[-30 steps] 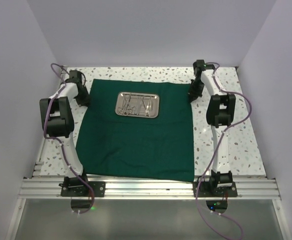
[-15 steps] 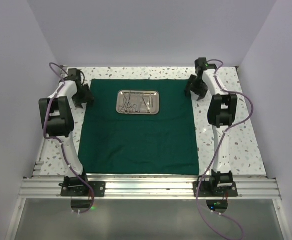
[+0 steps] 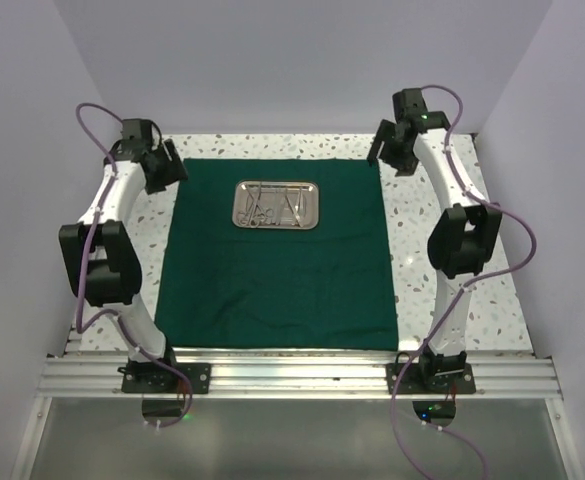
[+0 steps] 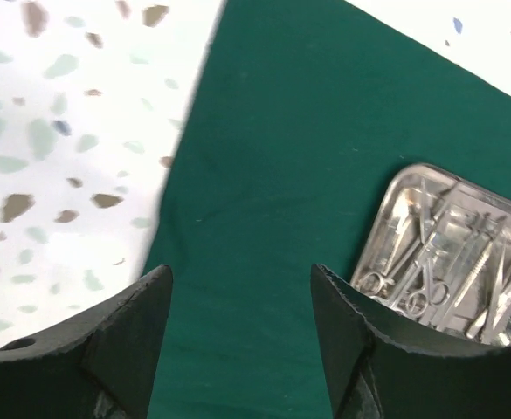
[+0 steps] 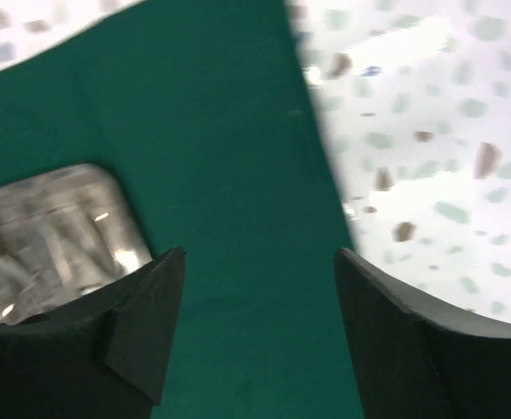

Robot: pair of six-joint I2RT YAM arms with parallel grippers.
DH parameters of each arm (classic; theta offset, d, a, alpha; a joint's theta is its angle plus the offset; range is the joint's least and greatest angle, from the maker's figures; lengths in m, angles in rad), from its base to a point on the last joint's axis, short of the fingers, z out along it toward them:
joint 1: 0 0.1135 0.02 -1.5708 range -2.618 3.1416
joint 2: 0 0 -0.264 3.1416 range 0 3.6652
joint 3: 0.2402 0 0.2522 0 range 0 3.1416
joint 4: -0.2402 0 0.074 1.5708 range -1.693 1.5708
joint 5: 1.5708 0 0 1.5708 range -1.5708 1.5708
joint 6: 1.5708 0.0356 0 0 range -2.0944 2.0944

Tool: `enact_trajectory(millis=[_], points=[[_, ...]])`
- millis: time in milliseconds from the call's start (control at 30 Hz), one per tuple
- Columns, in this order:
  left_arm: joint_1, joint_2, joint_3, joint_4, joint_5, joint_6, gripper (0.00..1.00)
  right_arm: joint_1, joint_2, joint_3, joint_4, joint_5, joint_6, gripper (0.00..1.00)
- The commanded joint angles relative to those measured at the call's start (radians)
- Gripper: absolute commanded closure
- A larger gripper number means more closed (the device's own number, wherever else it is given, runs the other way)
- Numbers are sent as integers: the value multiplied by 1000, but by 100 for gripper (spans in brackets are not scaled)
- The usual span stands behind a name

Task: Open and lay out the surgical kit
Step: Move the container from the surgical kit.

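The dark green cloth (image 3: 282,270) lies spread flat on the speckled table. On its far half sits the shiny steel tray (image 3: 276,204) holding several slim silver instruments (image 4: 452,266). My left gripper (image 3: 165,172) hovers open above the cloth's far left corner, nothing between its fingers (image 4: 128,336). My right gripper (image 3: 390,155) hovers open above the far right corner, also empty. In the right wrist view the tray (image 5: 50,236) shows blurred at left, the cloth (image 5: 238,175) beneath the jaws.
Speckled white tabletop (image 3: 452,270) borders the cloth on both sides. Walls close in left, right and behind. The aluminium rail (image 3: 292,375) with both arm bases runs along the near edge.
Both grippers have opened, let go of the cloth's far corners and risen away. The cloth's edges now lie straighter and flat. The tray has shifted slightly toward the back.
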Motion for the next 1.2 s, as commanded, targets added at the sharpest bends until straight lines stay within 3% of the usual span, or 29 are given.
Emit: enact_trajectory(millis=[0, 67, 200, 300, 667, 1167], points=[[-60, 72, 24, 24, 84, -25, 33, 102, -20, -17, 62, -105, 24, 30], [-86, 101, 56, 15, 104, -25, 37, 151, 17, 17, 42, -131, 32, 34], [-178, 184, 133, -14, 91, -19, 40, 213, 144, 98, -4, -130, 38, 54], [-209, 226, 185, -34, 90, -28, 41, 239, 195, 152, -40, -118, 41, 59], [-232, 281, 221, -53, 91, -19, 46, 297, 265, 94, -31, -92, 41, 63], [-239, 299, 150, -30, 88, 6, 53, 319, 324, 190, -53, -79, 64, 68]])
